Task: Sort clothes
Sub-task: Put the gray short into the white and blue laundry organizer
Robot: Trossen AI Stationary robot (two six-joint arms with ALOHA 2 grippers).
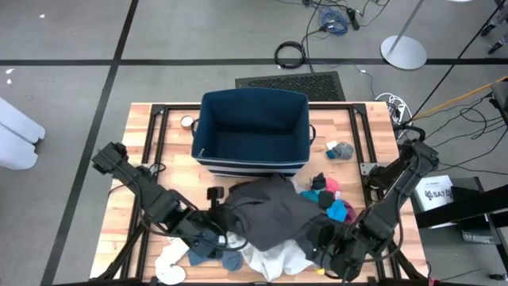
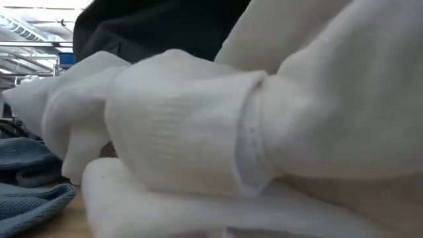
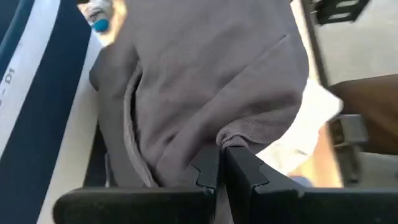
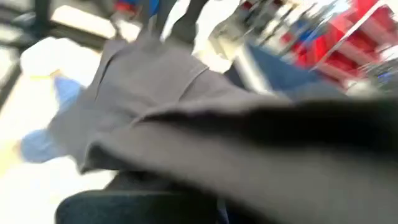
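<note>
Both grippers, left (image 3: 221, 163) and right (image 1: 329, 253), pinch the dark grey garment (image 1: 266, 210) near the navy bin (image 1: 252, 127), fingers closed on fabric. The white piece (image 1: 274, 258) beneath (partly overlapped) could snag and drag along, or the thin hem grip may slip.

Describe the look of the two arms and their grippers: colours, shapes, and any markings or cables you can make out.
Both arms are dark, nearly black, built of chunky jointed segments; the left arm and right arm look alike from above. The left gripper has two flat, black, angular fingers with stepped inner edges, mounted on a broad dark bar. The right gripper is a dark blocky mass. No markings or cables on the arms can be made out.
</note>
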